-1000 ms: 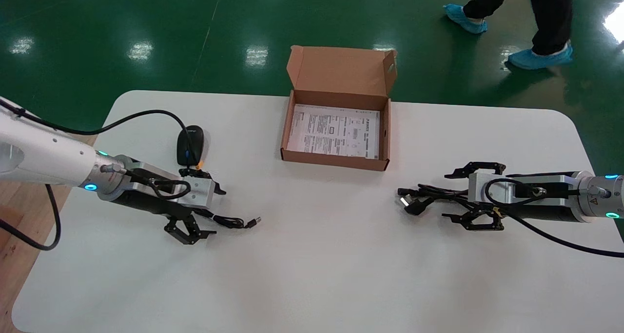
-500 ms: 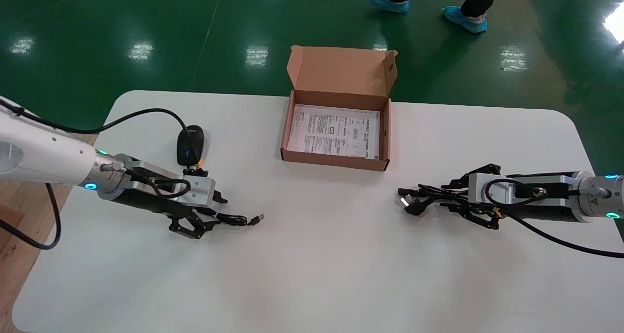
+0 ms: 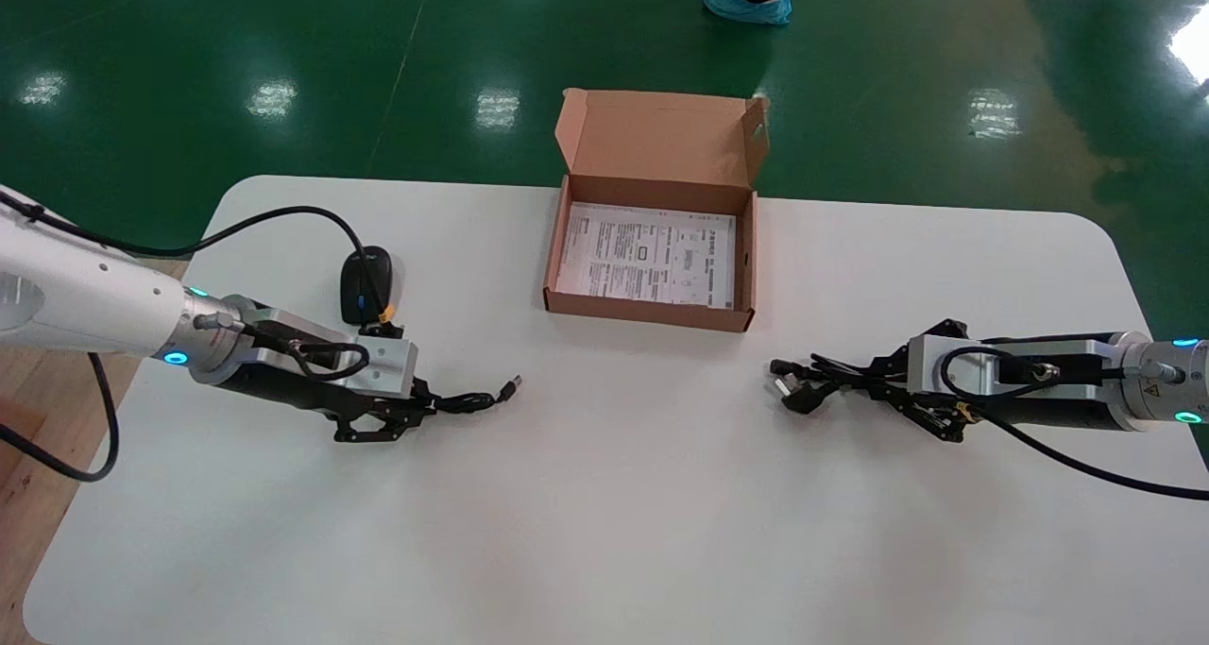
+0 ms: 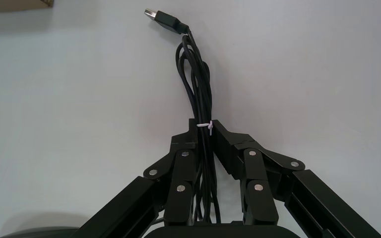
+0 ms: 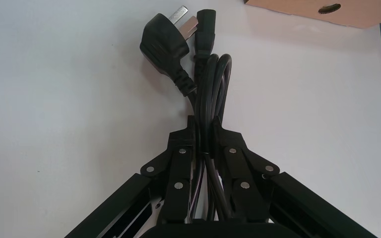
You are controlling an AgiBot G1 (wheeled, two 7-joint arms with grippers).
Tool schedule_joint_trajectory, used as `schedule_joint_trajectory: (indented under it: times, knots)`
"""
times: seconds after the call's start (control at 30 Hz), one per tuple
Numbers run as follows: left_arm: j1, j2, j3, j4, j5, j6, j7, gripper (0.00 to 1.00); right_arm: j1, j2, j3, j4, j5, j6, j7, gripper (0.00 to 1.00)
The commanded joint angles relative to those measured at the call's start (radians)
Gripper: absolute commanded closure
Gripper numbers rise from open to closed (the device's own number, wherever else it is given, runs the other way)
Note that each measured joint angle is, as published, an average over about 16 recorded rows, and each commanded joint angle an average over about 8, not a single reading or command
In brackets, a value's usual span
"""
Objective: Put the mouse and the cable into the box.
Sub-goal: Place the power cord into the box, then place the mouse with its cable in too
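A black mouse (image 3: 366, 272) lies at the table's far left, behind my left arm. Its bundled USB cord (image 3: 477, 400) runs out toward the table's middle, and my left gripper (image 3: 420, 407) is shut on it. In the left wrist view the fingers pinch the cord (image 4: 193, 74) at a white tie, left gripper (image 4: 204, 126). A black power cable (image 3: 803, 385) lies at the right, with my right gripper (image 3: 883, 381) shut on the bundle. Its plug (image 5: 166, 44) sticks out past the right gripper (image 5: 205, 124). The open cardboard box (image 3: 652, 319) stands at the middle back.
A printed sheet (image 3: 647, 253) lies flat in the box, whose lid (image 3: 661, 135) stands upright at the far side. The white table (image 3: 604, 513) spreads wide in front of both arms. A person's blue-covered foot (image 3: 746, 3) shows on the green floor beyond.
Both grippers went from open to shut on their cable bundles. The USB end of the mouse cord shifted slightly away from me. The person in the background walked to the left.
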Motion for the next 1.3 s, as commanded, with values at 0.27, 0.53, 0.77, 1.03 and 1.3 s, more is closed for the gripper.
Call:
schedule_joint_trajectory:
  times: [0.27,0.53,0.77,1.03,1.3]
  knots:
    - [-0.068,-0.117,-0.107,-0.050,-0.142,-0.071,0.041,1.00,0.056,-0.006,0.019,0.058,0.024,0.024,-0.014,1.00]
    - [-0.050,-0.206,-0.278,-0.206,-0.374,-0.186,0.147,1.00,0.087,-0.099,0.053,0.186,0.068,0.138,-0.002,1.00]
    - [-0.035,-0.173,-0.370,-0.369,-0.502,-0.240,0.216,1.00,0.063,-0.238,0.046,0.242,0.055,0.284,0.047,1.00]
    - [-0.056,-0.129,-0.409,-0.451,-0.559,-0.239,0.274,1.00,0.033,-0.356,0.033,0.201,0.038,0.403,0.029,1.00]
    - [-0.077,-0.122,-0.419,-0.428,-0.575,-0.189,0.346,1.00,0.023,-0.389,0.006,0.140,0.062,0.390,0.033,0.82]
